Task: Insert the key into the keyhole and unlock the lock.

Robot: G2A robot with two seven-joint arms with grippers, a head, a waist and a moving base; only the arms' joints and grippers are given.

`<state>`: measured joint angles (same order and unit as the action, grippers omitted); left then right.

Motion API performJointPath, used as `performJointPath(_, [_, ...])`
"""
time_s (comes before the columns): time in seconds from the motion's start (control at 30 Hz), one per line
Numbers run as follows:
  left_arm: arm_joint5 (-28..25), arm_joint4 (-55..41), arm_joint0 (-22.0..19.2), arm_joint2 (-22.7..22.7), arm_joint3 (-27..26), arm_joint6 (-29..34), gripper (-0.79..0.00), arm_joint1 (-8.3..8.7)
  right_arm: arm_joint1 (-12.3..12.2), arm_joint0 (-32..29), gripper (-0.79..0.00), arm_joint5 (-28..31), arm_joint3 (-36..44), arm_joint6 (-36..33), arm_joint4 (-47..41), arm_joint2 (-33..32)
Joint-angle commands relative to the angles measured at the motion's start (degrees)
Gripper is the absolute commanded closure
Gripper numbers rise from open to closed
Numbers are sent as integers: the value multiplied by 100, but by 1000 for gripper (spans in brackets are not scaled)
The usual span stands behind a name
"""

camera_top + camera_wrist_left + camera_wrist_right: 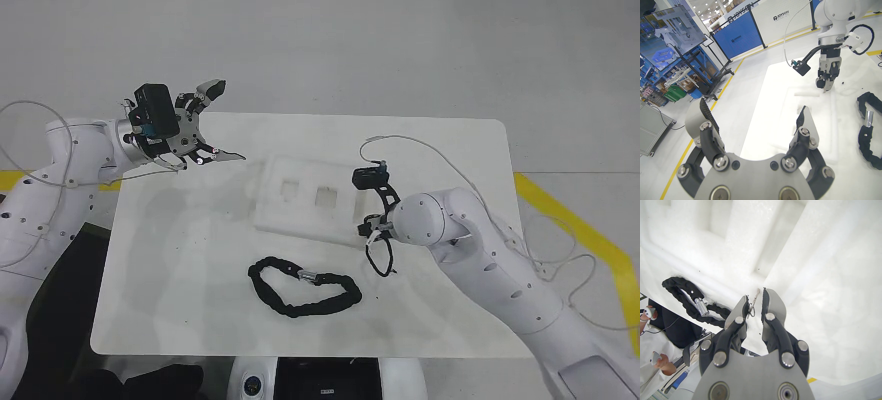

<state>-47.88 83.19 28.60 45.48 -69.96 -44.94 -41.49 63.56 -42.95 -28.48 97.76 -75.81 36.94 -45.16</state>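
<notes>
A black cloth-covered chain lock (300, 286) lies in a loop on the white table near its front edge, its silver lock cylinder (701, 308) showing at one end. The small key (754, 301) with its ring sits edge-on at the seam between foam tray and table. My right gripper (755, 294) is low over it, fingers narrowly open on either side of the key, a gap at each pad. From above, that gripper (368, 232) is at the tray's right edge. My left gripper (205, 125) hangs open and empty over the table's far left corner.
A white foam tray (300, 215) with two square recesses lies at the table's middle, just behind the chain. In the left wrist view the chain (865, 140) lies to the right of the tray and the right gripper (824, 88) beyond it. Bare table spreads to the left and right.
</notes>
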Motion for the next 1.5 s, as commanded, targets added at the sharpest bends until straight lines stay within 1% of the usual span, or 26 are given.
performJointPath(0.0, [0,0,0,0,0,0,-785,0,6,15,-37,-10,-17,10,24,17])
performJointPath(0.07, [0,0,0,0,0,0,-785,0,11,28,0,-13,-26,13,46,32])
performJointPath(0.23, [0,0,0,0,0,0,-785,0,8,53,0,-33,-21,33,136,27])
performJointPath(0.53, [0,0,0,0,0,0,-785,0,-50,142,0,54,93,-55,625,13])
performJointPath(0.83, [0,0,0,0,0,0,-785,0,-96,214,0,258,76,-260,1262,-45])
performJointPath(0.93, [0,0,0,0,0,0,-785,0,-98,219,0,336,122,-338,1356,-142])
performJointPath(1.1, [0,0,0,0,0,0,-785,0,-109,161,0,547,252,-549,1804,-313])
performJointPath(1.23, [0,0,0,0,0,0,-785,0,-96,41,0,651,403,-654,1634,-617])
performJointPath(1.47, [0,0,0,0,0,0,-785,0,-164,-297,0,809,888,-811,825,-1418])
